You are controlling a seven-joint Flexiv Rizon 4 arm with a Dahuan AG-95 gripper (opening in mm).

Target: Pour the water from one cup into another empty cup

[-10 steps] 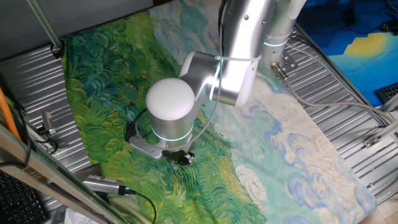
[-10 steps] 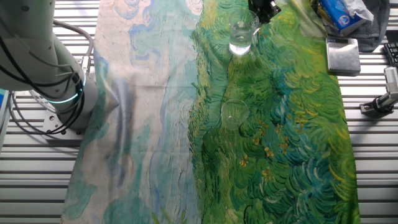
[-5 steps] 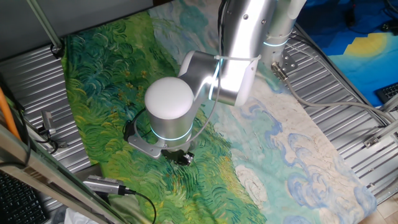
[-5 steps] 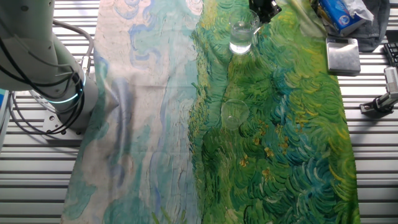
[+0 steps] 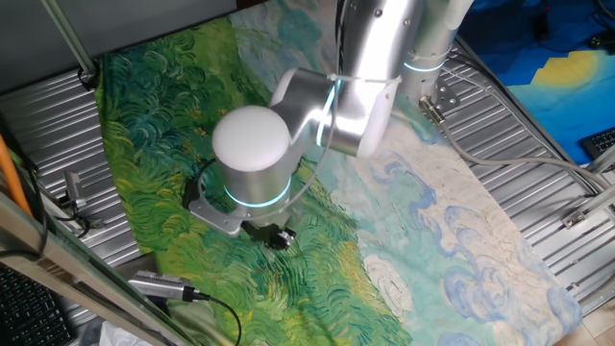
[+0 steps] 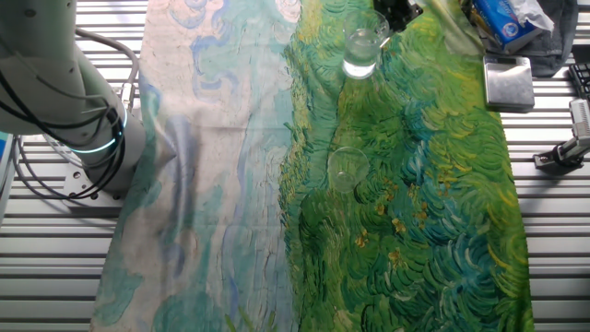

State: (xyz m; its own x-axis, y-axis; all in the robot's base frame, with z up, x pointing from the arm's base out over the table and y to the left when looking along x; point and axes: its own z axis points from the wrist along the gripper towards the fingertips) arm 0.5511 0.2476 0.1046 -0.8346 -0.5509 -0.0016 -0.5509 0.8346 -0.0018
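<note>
- Lifting looks to be the step in hand: the claw (image 6: 395, 11) sits at the rim of the glass cup (image 6: 360, 51) that holds the water (image 6: 358, 66), at the top edge of the other fixed view.
- How far the claw is open I cannot tell; its dark fingers touch or overlap the cup's rim on the far side, but the frame edge cuts them off. In one fixed view the arm's round wrist housing (image 5: 252, 154) hides the cup altogether, and only a dark part of the claw (image 5: 275, 235) shows beneath it.
- Water shows only as a bright glint low in the cup, just below the claw.
- Well apart from the claw, further along the painted cloth (image 6: 415, 203), stands the empty cup (image 6: 348, 168), upright and free of anything around it.
- Judging from this, nothing has been poured yet; the task is at its early stage.
- Next, the move calls for carriage of the filled cup across to just above the empty cup, and then a slow tilt over its rim.
- Thin glass may slip or tip if the hold is off-centre.
</note>
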